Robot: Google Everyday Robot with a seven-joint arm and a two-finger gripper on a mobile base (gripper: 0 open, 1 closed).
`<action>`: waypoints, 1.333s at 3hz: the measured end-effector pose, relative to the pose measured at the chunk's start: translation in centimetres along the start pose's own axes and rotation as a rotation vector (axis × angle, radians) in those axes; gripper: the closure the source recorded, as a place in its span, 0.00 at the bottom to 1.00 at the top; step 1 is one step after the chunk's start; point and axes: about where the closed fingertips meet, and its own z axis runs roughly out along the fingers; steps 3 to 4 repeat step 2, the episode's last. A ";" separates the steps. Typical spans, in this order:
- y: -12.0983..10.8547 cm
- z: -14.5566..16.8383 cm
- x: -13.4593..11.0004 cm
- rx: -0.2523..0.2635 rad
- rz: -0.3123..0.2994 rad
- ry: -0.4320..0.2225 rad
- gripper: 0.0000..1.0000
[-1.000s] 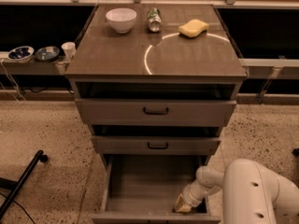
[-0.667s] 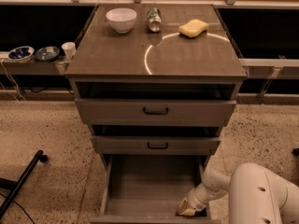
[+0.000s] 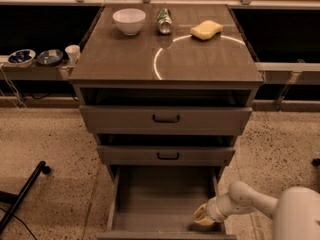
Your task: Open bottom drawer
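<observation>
The bottom drawer (image 3: 165, 194) of the grey-brown cabinet stands pulled far out, its plain grey inside empty and its front edge at the frame's bottom; its handle is out of view. My gripper (image 3: 201, 216) reaches in from the lower right on a white arm (image 3: 250, 202) and sits low inside the drawer's right front corner. The two upper drawers (image 3: 166, 119) with black bar handles stand slightly ajar.
On the cabinet top are a white bowl (image 3: 129, 21), a green can (image 3: 164, 20) lying on its side and a yellow sponge (image 3: 206, 30). A side shelf at left holds two bowls (image 3: 21, 57) and a cup (image 3: 73, 52). A black bar (image 3: 22, 194) lies on the floor at left.
The gripper has risen a little. The drawer looks equally far out.
</observation>
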 end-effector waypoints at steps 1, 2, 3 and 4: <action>-1.4 -3.8 -1.8 0.107 -0.056 -0.094 1.00; -2.3 -7.0 -3.2 0.166 -0.089 -0.165 0.81; -2.3 -7.0 -3.2 0.166 -0.089 -0.165 0.81; -2.3 -7.0 -3.2 0.166 -0.089 -0.165 0.81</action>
